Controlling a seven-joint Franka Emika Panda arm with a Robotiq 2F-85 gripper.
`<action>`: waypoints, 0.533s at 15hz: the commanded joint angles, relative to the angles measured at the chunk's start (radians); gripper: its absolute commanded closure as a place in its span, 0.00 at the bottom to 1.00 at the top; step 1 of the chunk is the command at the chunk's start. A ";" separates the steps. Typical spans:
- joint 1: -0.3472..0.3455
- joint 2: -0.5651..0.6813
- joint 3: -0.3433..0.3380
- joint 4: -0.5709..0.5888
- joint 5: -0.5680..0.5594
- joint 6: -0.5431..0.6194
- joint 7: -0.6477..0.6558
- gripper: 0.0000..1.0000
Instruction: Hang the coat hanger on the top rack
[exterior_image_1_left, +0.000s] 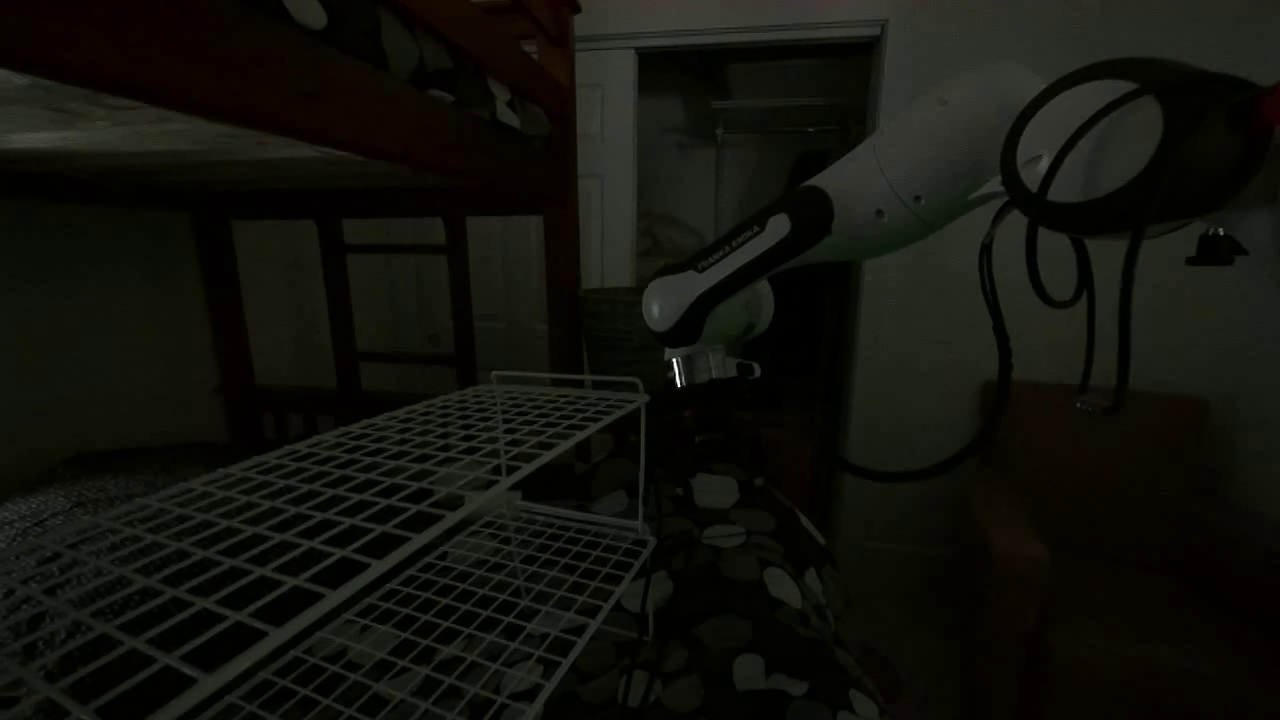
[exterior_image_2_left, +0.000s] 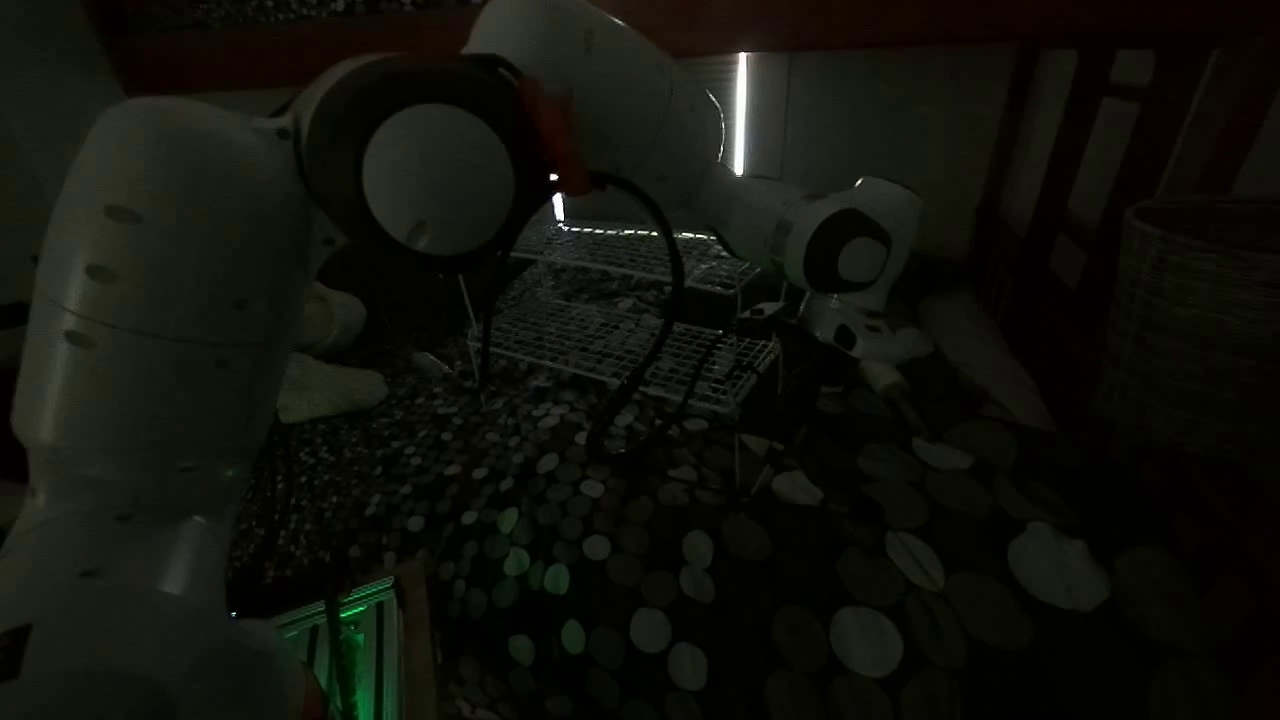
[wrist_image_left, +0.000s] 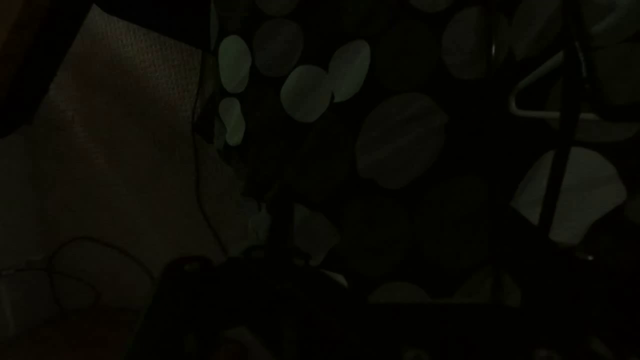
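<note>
The scene is very dark. The top rack is the broad white wire grid; it also shows behind the arm. My gripper points down over the spotted bedding, with its dark fingers apart and nothing visible between them. In both exterior views the wrist is beside one end of the rack, and the fingers are lost in shadow. At the right of the wrist view lies a pale, thin loop with a rounded corner, which looks like part of the coat hanger. It is outside the fingers; a dark bar crosses it. I cannot make out the hanger in the exterior views.
A smaller wire tier sits below the top rack. The bunk bed frame rises beside it. A woven basket and a reddish-brown chair stand nearby. A black cable hangs in loops from the arm.
</note>
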 joint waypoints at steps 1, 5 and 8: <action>-0.010 0.068 -0.005 0.085 0.076 -0.037 -0.074 0.00; -0.016 0.129 -0.005 0.151 0.141 -0.075 -0.113 0.00; -0.012 0.175 -0.010 0.201 0.163 -0.103 -0.114 0.00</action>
